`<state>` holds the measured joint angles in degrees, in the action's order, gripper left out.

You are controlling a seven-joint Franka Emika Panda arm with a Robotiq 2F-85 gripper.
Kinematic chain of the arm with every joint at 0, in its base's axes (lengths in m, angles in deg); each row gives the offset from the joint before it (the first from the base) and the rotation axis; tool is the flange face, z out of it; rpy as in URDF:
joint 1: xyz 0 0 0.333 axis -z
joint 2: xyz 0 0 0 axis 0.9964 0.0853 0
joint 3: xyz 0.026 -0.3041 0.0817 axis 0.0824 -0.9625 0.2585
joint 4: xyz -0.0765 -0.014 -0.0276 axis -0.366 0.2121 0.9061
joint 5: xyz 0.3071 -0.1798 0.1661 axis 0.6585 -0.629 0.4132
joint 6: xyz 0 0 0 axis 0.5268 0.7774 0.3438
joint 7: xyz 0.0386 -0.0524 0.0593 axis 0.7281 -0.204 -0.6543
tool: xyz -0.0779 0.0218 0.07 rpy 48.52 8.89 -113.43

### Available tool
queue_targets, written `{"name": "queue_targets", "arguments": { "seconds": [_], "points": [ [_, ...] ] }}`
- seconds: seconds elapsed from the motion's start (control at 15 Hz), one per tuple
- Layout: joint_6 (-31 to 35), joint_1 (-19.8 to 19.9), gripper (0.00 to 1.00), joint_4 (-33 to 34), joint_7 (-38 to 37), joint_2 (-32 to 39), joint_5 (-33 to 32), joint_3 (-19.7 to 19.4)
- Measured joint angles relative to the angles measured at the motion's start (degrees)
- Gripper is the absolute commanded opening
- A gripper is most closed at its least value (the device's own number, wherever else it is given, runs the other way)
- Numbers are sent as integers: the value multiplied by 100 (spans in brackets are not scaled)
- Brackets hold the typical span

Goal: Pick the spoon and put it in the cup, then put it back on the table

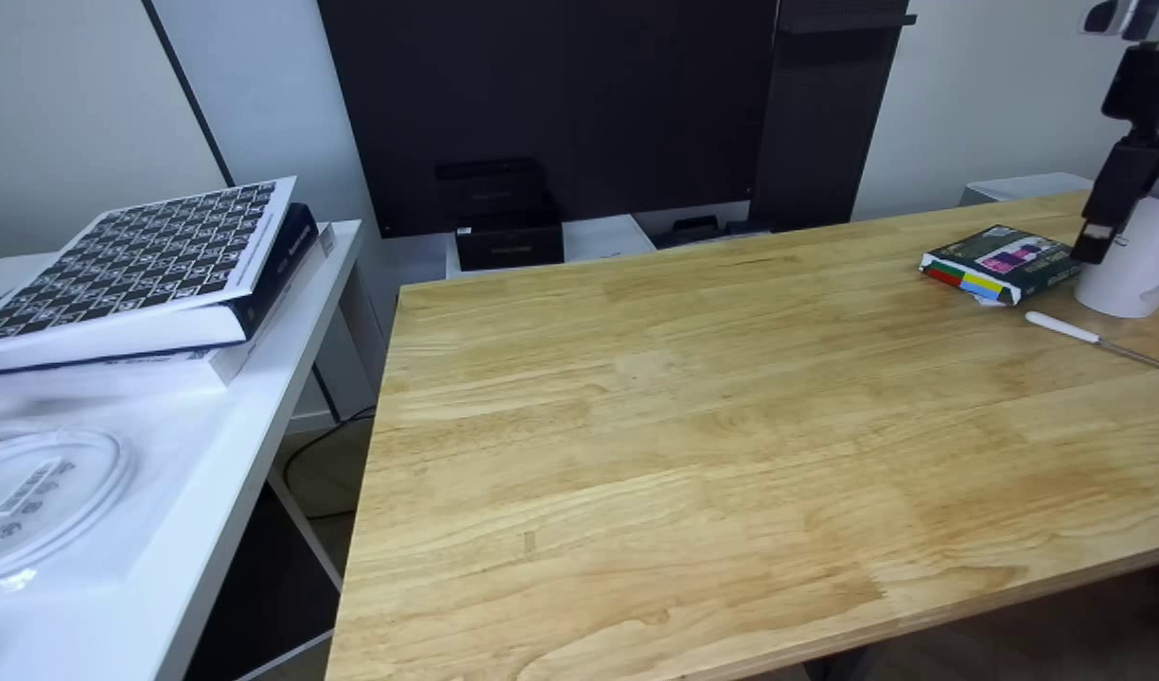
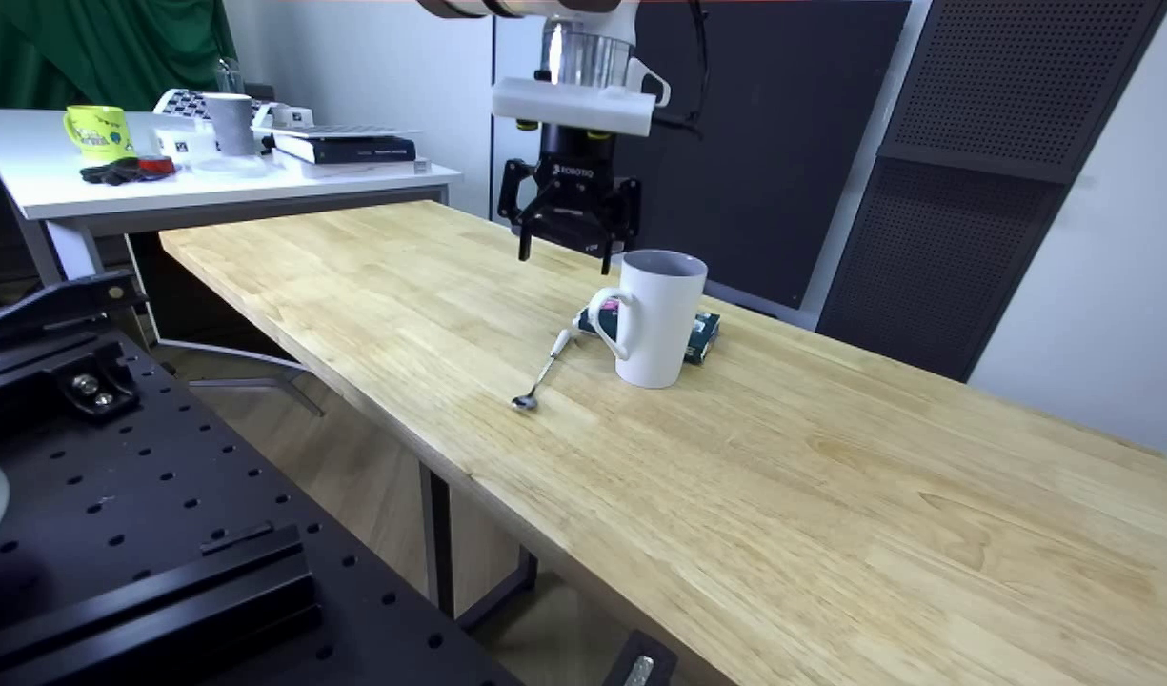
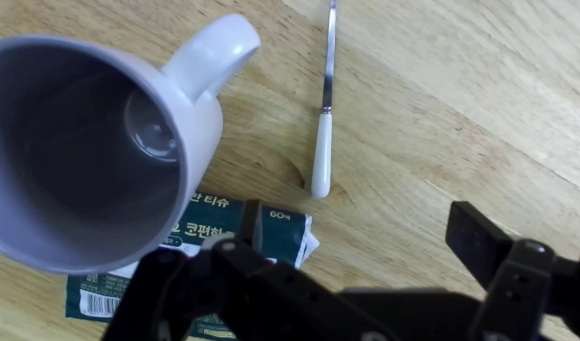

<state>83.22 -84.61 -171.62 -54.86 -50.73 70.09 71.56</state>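
- A white desk (image 1: 243,416) is standing near the table (image 1: 683,407), bearing books (image 1: 153,255) and a yellow mug (image 2: 105,133).
- The spoon (image 3: 322,156) is lying on the table, its handle pointing toward a packet (image 1: 1000,263).
- The cup (image 2: 654,329) is standing upright near the spoon, partly hiding the packet; contact with the packet is unclear.
- The cup's inside is looking dark, with a glint at the bottom.
- The claw (image 2: 565,264) is hanging above the table, released, jaws standing wide apart.
- The wrist view is cutting off the spoon's bowl.

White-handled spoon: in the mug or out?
Out: in an exterior view the white-handled spoon lies on the wooden tabletop, beside the white mug.
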Motion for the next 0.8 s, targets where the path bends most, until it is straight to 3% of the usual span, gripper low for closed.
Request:
{"name": "queue_targets", "arguments": {
  "seconds": [0.33,0.8],
  "points": [
    [116,1,100,-6,-13,18,-65,-4],
    [886,12,100,29,-26,352,-102,1]
  ]
}}
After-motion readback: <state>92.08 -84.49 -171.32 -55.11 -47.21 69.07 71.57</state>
